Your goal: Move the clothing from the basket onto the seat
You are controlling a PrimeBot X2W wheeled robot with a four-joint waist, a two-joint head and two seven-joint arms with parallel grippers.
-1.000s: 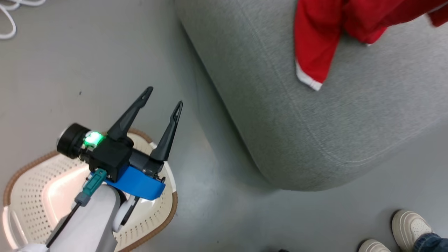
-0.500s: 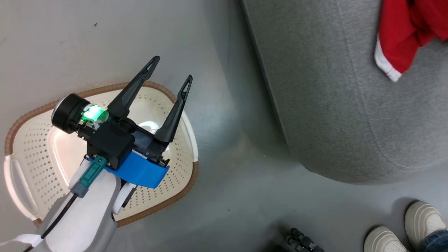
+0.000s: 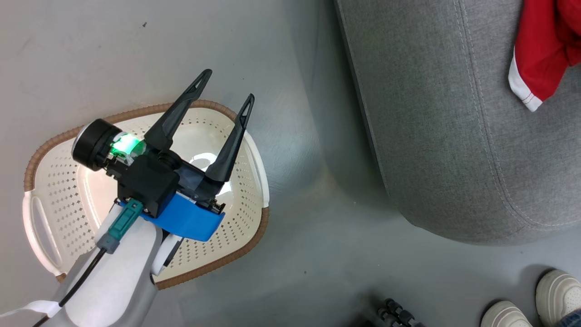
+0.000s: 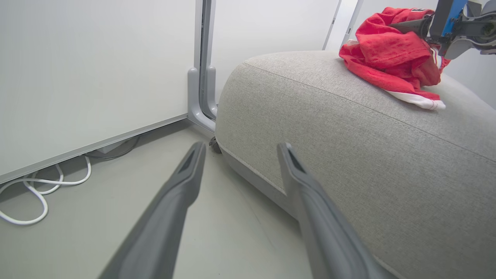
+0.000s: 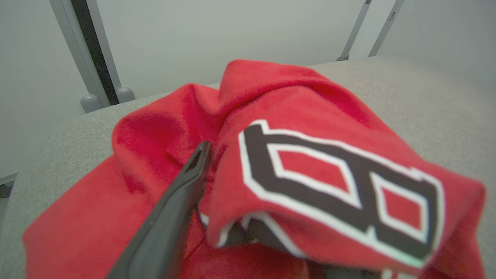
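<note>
The cream basket [image 3: 59, 181] with its brown rim sits on the floor and holds no clothing. My left gripper [image 3: 227, 85] hangs above it, open and holding nothing; its fingers [image 4: 174, 209] point toward the grey seat [image 4: 348, 128]. The red clothing [image 3: 540, 54] lies bunched on the seat [image 3: 454, 136], a white-edged cuff hanging toward the seat's side. My right gripper [image 4: 410, 25] is at the clothing [image 4: 387, 50]. In the right wrist view one dark finger [image 5: 170, 221] stands wide to the left, and the garment with dark lettering [image 5: 310, 116] is draped over the other finger and hides it.
A person's pale shoes [image 3: 556, 290] stand on the floor at the lower right, below the seat's corner. A dark ribbed object [image 3: 395, 313] pokes in at the bottom edge. White cable [image 4: 35, 193] lies along the wall, beside a grey post [image 4: 203, 77].
The head camera has swung, so the basket now shows whole and the seat and clothing sit further right. My left gripper stays open over the basket.
</note>
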